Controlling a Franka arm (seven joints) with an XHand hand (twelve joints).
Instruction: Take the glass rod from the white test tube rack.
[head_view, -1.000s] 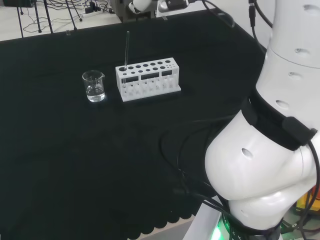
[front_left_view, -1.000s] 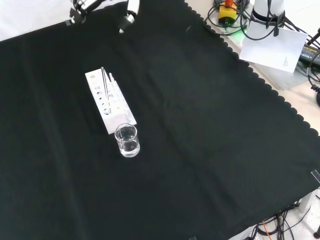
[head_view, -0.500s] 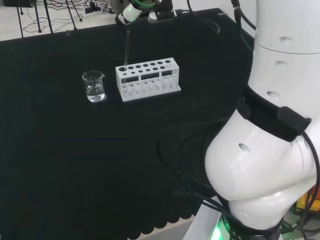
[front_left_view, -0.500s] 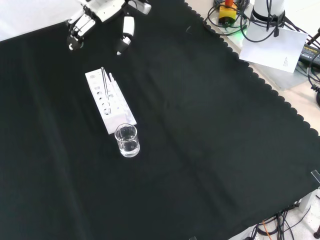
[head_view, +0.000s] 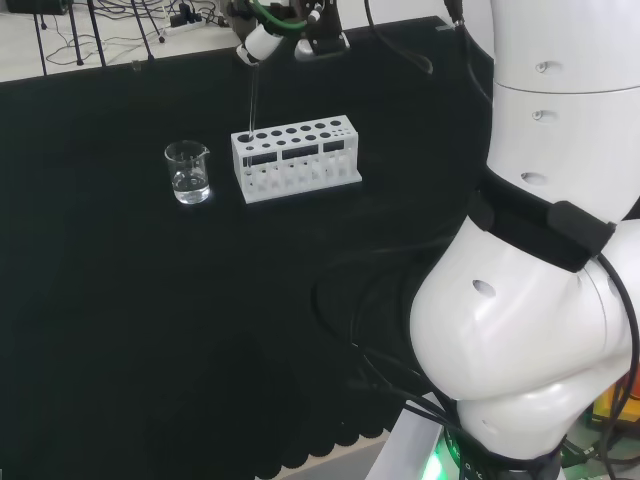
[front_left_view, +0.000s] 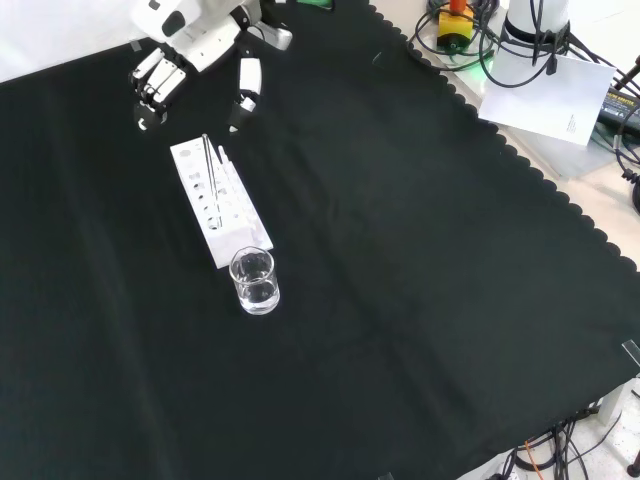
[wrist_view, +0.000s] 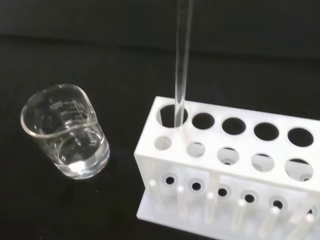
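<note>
The hand (front_left_view: 190, 45) hovers above the white test tube rack (front_left_view: 220, 205), fingers (front_left_view: 152, 85) apart, while the glass rod (wrist_view: 182, 60) stands upright in the rack's end hole beside a beaker (wrist_view: 67, 132).

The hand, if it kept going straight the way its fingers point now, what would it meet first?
Probably the glass rod standing in the end hole of the white test tube rack. The hand hovers open beyond that end, fingers towards it; depth is unclear.
</note>
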